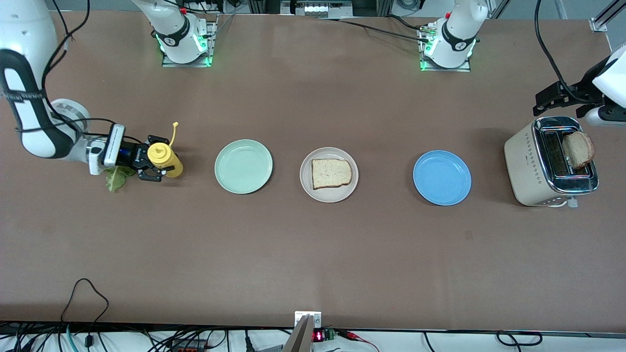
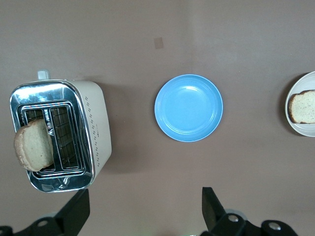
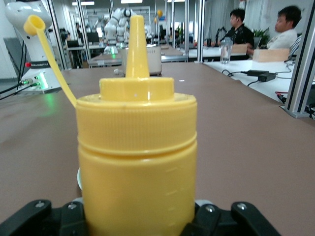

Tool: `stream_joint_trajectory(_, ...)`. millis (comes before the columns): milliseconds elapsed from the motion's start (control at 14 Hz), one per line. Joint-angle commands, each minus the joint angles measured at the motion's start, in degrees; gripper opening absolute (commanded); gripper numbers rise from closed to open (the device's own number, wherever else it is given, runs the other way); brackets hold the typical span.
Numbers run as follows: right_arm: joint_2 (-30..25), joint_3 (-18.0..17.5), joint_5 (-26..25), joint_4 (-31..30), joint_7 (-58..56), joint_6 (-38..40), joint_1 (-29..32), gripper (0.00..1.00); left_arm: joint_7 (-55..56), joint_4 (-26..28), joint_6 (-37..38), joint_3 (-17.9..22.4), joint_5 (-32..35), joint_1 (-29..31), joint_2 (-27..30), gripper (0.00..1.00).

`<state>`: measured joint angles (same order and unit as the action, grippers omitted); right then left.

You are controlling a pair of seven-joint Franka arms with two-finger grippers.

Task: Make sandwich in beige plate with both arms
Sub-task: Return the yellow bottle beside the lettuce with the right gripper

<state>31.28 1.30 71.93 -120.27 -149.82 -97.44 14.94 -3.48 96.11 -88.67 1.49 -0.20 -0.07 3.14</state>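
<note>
We have the right gripper (image 1: 155, 167) clamped on the yellow squeeze bottle (image 1: 164, 159), so we should set it down upright on the table by the lettuce and let go; the left gripper (image 2: 142, 209) waits wide above the toaster (image 1: 543, 168).

A big brown counter (image 1: 313, 254) fills the room's middle. Black wires (image 1: 88, 293) lie along its edge nearest the front camera, over a white floor strip. Past the right claw (image 3: 142, 221), the room is long and bright, with white lights (image 3: 82, 3) on the ceiling. Two people (image 3: 261, 29) sit at a pale desk (image 3: 236, 59). Metal posts (image 3: 301, 64) stand beside the counter, and more desks sit farther back.
</note>
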Motion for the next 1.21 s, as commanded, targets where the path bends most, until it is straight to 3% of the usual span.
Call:
stream_joint_trajectory(0, 4.83, -1.03, 3.21, 1.09, -5.65, 4.27, 2.38, 0.40, -0.30, -1.80, 1.22, -0.08, 0.82, -0.10, -0.85, 1.00)
stream_joint_trajectory(285, 7.65, -1.03, 3.31, 1.26, -7.86, 4.89, 3.43, 0.40, -0.30, -1.71, 1.22, -0.08, 0.82, -0.10, -0.85, 1.00)
stream_joint_trajectory(356, 8.00, -1.12, 3.31, 1.26, -7.86, 5.07, 3.61, 0.45, -0.30, -1.80, 1.22, -0.08, 0.82, -0.10, -0.85, 1.00)
stream_joint_trajectory(499, 8.10, -1.03, 3.31, 1.35, -7.68, 5.68, 3.78, 0.65, -0.30, -1.71, 1.22, -0.08, 0.82, -0.10, -0.85, 1.00)
stream_joint_trajectory(570, 8.10, -1.03, 3.31, 1.52, -7.07, 5.77, 4.05, 0.79, -0.30, -1.80, 1.22, -0.08, 0.82, -0.10, -0.85, 1.00)
stream_joint_trajectory(641, 8.01, -1.03, 3.31, 1.87, -6.89, 6.12, 4.40, 1.00, -0.30, -1.71, 1.22, -0.08, 0.82, -0.10, -0.85, 1.00)
stream_joint_trajectory(927, 7.48, 0.37, 1.04, 4.51, -3.65, 9.11, 5.71, 1.00, -0.30, -1.71, 1.22, -0.08, 0.82, -0.10, -0.85, 1.00)
stream_joint_trajectory(1140, 7.39, 4.05, -2.92, 7.06, -1.62, 11.74, 5.90, 1.00, -0.30, -1.71, 1.22, -0.08, 0.82, -0.10, -0.85, 1.00)
